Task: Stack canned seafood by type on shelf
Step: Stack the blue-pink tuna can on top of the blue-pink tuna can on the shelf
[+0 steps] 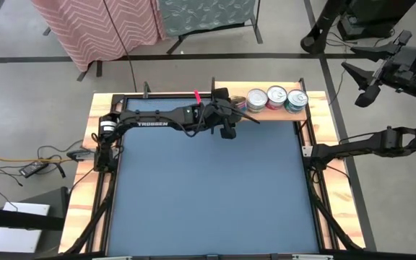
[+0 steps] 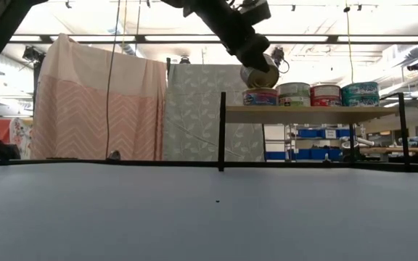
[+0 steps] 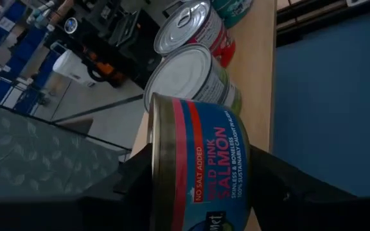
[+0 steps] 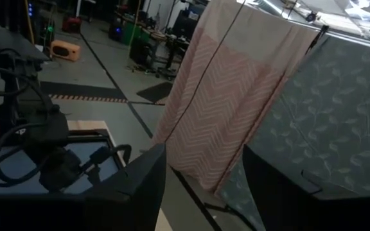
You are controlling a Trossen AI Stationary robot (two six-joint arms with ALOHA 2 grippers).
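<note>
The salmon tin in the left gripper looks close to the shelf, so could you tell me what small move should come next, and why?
Probably lower it a little. The left gripper holds the salmon tin tilted just above a tin at the near end of the shelf, not yet resting on it. Levelling it as it settles should keep the stack steady. The right gripper waits open off the table.

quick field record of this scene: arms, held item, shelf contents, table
left gripper: at the shelf's left end, shut on a pink salmon tin, held tilted just above a shelf tin
right gripper: off past the table's right side, open, holding nothing
shelf: light-wood plank at the table's far edge, dark uprights
tins on shelf: a single tin, then three stacks of two in a row in the low view, first one under the held tin, last one teal
table: blue surface
</note>
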